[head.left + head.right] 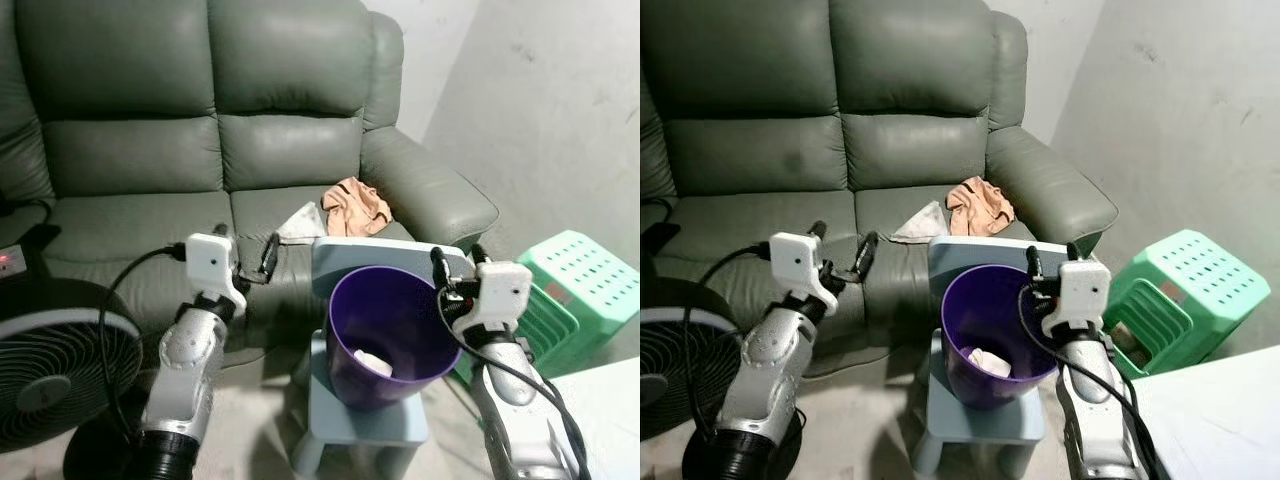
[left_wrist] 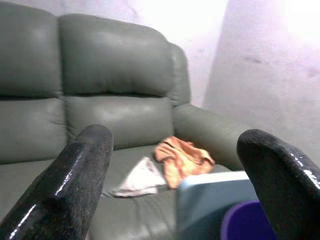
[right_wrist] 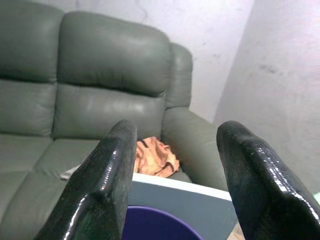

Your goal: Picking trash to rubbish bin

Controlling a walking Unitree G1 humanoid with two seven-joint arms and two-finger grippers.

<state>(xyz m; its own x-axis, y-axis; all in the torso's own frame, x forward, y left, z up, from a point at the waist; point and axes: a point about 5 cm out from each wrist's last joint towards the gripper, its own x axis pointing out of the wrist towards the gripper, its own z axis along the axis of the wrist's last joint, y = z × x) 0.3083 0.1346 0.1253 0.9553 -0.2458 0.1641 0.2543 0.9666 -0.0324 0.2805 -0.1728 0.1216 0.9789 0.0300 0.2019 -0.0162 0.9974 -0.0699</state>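
Observation:
A purple bin point(image 1: 400, 318) stands on a light blue stool point(image 1: 370, 420) in front of the grey-green sofa point(image 1: 200, 150). A white crumpled scrap point(image 1: 375, 360) lies inside the bin. On the sofa seat lie a crumpled orange piece point(image 1: 355, 207) and a flat white-grey paper point(image 1: 297, 225). My left gripper point(image 1: 247, 248) is open, held in the air over the seat's front edge, short of the white paper point(image 2: 140, 178). My right gripper point(image 1: 458, 260) is open and empty, raised beside the bin's right rim and pointing toward the orange piece point(image 3: 152, 156).
A light blue panel point(image 1: 385, 255) stands upright behind the bin. A black fan point(image 1: 50, 370) is at the left, with a power strip point(image 1: 10, 262) on the sofa behind it. A green plastic stool point(image 1: 575, 285) sits by the right wall. A white surface point(image 1: 605, 405) fills the bottom right.

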